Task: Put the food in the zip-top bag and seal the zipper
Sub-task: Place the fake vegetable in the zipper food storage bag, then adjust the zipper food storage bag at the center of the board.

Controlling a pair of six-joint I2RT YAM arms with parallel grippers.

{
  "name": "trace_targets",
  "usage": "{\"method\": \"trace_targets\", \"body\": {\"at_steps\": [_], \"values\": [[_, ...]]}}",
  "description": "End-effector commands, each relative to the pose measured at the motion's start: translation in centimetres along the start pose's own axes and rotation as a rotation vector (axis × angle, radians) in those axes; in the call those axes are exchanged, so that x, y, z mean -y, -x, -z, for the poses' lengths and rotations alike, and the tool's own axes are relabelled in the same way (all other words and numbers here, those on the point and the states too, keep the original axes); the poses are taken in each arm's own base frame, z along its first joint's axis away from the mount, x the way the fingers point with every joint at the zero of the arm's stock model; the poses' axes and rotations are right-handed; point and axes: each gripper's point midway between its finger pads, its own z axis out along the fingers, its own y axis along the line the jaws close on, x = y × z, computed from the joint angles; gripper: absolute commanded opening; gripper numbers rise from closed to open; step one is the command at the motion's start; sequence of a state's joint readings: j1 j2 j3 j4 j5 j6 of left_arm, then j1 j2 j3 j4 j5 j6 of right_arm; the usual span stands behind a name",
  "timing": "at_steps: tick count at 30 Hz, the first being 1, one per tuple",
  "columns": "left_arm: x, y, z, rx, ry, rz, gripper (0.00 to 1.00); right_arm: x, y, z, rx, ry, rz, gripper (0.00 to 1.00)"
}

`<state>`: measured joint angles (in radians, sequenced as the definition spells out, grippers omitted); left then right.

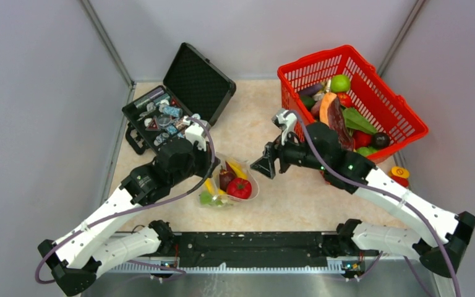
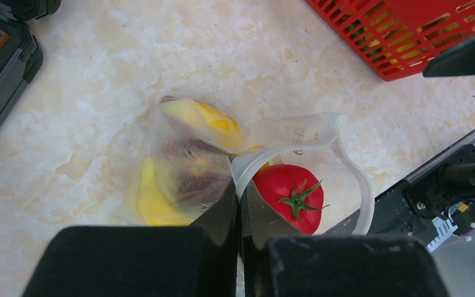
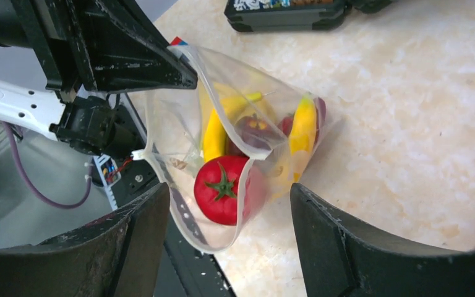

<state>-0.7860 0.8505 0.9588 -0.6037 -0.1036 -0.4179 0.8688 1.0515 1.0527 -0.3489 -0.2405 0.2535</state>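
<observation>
Where the two arms reach in from the near edge, the left gripper [image 2: 240,193] has its black fingers pressed together on the upper lip of the clear, crinkly plastic zip-top bag [image 2: 284,131]. It pinches the film and, judging by the gape, holds it up so that the mouth stands open toward the right. Just right of the bag and apart from it hangs the right gripper [image 1: 264,166], fingers spread wide with nothing between them; it faces the mouth, probably placed there for loading.

Inside the bag a glossy red toy tomato [image 2: 287,198] lies nearest the mouth, with yellow banana-like pieces [image 2: 213,120] and a dark purple fruit [image 3: 253,130] deeper in. The whitish zipper strip [image 2: 357,185] loops open around the tomato, unsealed.

Beyond the bag to the right stands a red mesh plastic basket [image 1: 312,59] holding a green toy apple [image 1: 340,82] among other food. Beyond the bag to the left is an open black case [image 1: 198,77].

Both wrist views show the pinch, only the right wrist view shows the whole open mouth, and only the overhead view shows the basket's contents.
</observation>
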Motion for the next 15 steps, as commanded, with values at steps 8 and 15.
{"method": "trace_targets", "body": {"at_steps": [8,15], "values": [[1.0,2.8,-0.3,0.100,-0.030,0.023,0.00,0.4,-7.8,-2.3,-0.217,-0.038,-0.254,0.59],[1.0,2.8,-0.3,0.096,-0.029,0.020,0.00,1.3,-8.4,-3.5,-0.221,-0.106,-0.195,0.48]]}}
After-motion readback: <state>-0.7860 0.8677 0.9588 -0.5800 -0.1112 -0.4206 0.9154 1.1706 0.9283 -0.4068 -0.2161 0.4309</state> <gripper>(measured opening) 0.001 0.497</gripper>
